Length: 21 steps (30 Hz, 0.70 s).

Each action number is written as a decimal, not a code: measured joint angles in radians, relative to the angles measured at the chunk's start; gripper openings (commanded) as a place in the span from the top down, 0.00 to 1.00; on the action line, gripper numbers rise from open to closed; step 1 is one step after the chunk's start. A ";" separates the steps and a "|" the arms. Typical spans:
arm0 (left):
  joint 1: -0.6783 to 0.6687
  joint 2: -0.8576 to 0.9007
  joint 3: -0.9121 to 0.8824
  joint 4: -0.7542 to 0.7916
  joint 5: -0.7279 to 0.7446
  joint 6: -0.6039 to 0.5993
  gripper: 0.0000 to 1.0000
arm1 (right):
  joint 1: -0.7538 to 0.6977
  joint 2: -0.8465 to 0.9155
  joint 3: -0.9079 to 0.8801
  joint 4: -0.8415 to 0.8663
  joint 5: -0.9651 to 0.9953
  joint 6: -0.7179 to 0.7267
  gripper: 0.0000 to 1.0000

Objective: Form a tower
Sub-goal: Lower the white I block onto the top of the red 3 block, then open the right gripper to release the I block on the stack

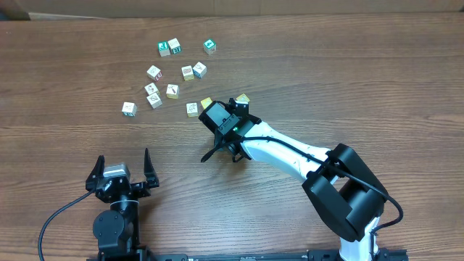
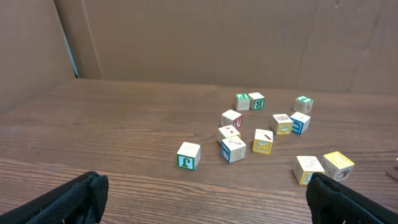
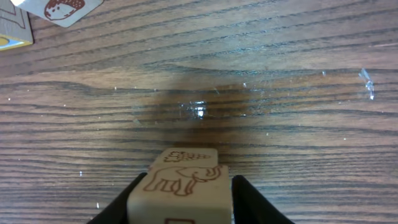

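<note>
Seen from above, the right arm reaches to mid-table, among scattered loose cubes (image 1: 172, 90). In its wrist view we see the right gripper (image 3: 186, 185) closed on a pale cube (image 3: 183, 177) with an animal outline on top, one dark finger against each side.

We can make out a tower of two, the held cube on another: every other cube we see sits singly on the table (image 1: 348, 65), though the gripper may hide something. Bare wood lies just ahead of the held cube. The nearest neighbours are two yellow cubes (image 1: 206, 103), one on each side of the gripper, so we judge the stack would continue here.

The left gripper (image 1: 122, 159) rests at the near edge, well apart from the cubes, jaws wide and empty. The right arm is far nearer.

We see no containers.
</note>
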<state>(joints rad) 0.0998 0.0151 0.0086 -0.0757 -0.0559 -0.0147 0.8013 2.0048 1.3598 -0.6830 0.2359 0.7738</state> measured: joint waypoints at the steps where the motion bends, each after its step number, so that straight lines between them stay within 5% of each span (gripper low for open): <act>1: 0.000 0.000 0.000 0.000 0.000 0.000 0.00 | 0.000 0.000 0.000 0.000 0.000 -0.006 0.64; 14: 0.000 0.000 0.000 0.000 0.000 0.000 0.00 | 0.000 0.000 0.000 -0.011 0.000 -0.039 0.71; 21: 0.000 0.000 0.000 0.000 0.000 0.000 0.01 | 0.000 0.000 0.000 -0.028 -0.002 -0.056 0.56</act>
<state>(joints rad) 0.0998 0.0151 0.0086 -0.0757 -0.0559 -0.0147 0.8013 2.0052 1.3598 -0.7109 0.2344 0.7181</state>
